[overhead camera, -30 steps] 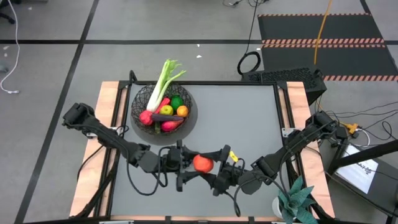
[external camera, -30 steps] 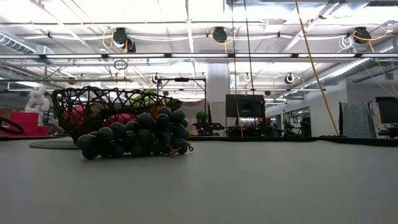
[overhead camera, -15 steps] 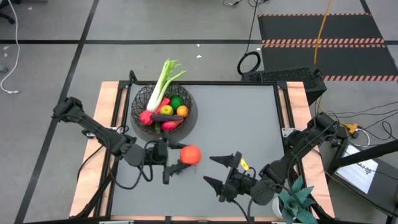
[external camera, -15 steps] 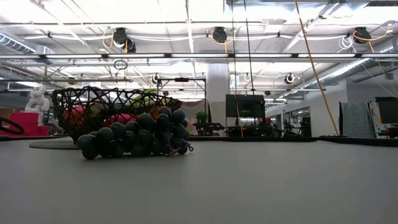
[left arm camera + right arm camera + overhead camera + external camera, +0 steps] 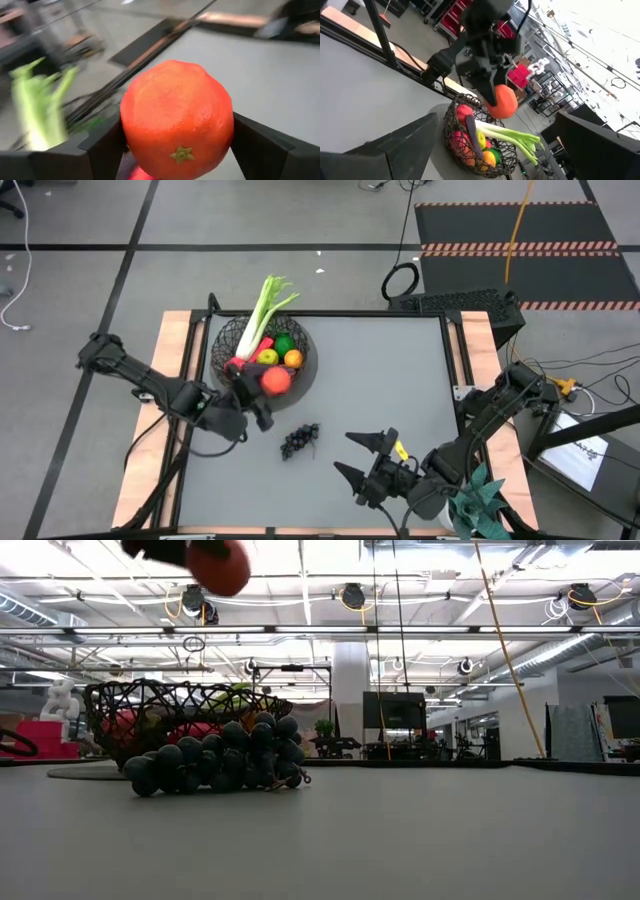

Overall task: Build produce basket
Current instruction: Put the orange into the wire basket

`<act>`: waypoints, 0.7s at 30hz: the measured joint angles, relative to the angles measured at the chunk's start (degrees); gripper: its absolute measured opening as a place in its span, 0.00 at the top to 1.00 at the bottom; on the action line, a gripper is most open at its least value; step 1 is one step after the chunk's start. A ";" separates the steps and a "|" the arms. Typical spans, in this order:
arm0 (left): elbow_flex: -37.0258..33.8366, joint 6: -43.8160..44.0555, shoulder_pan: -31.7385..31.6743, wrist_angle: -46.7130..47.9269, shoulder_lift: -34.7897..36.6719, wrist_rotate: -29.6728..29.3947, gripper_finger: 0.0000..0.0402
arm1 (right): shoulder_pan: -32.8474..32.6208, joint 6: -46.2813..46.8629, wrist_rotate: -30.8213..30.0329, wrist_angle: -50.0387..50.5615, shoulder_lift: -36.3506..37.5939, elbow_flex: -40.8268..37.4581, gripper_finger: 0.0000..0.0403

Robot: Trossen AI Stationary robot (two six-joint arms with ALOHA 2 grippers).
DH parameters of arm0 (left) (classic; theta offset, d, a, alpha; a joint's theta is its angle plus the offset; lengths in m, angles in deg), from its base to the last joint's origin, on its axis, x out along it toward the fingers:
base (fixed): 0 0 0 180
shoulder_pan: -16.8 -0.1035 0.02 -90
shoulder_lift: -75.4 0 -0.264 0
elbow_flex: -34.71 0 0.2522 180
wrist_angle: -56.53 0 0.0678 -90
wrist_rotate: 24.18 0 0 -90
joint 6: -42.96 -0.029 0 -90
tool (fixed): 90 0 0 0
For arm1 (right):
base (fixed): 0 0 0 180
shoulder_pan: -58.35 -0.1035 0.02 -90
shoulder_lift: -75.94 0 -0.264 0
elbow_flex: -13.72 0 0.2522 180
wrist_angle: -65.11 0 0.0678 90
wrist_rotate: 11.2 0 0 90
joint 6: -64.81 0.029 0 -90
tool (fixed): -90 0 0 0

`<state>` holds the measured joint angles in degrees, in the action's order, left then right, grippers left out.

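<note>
Now carried from mid-table to above the basket [image 5: 258, 358] rim, seemingly its five-o'clock edge, red-orange fruit [image 5: 276, 381] pinched in left gripper [image 5: 262, 392] jaws, right gripper [image 5: 362, 459] retreated, jaws wide, grapes [image 5: 299, 440] remaining.

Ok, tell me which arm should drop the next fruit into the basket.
Left. The left gripper already holds the red-orange fruit above the basket; the right gripper sits open and empty near the table's front.
</note>
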<state>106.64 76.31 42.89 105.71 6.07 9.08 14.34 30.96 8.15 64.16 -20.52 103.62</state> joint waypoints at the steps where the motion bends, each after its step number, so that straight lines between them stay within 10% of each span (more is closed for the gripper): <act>1: 0.00 2.67 -0.91 3.63 0.01 -0.72 0.22 | 0.00 0.52 0.00 0.44 0.00 0.00 0.02; 10: 0.00 26.77 -9.03 29.56 -0.03 -3.24 0.22 | 1.05 6.27 0.21 5.09 0.00 0.02 0.02; 21: -7.28 29.99 -14.38 30.70 -0.10 -2.82 0.21 | 3.26 14.16 4.95 9.90 0.00 0.02 0.02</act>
<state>99.36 106.29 28.51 136.42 5.97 6.26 17.60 45.12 13.09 74.06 -20.52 103.64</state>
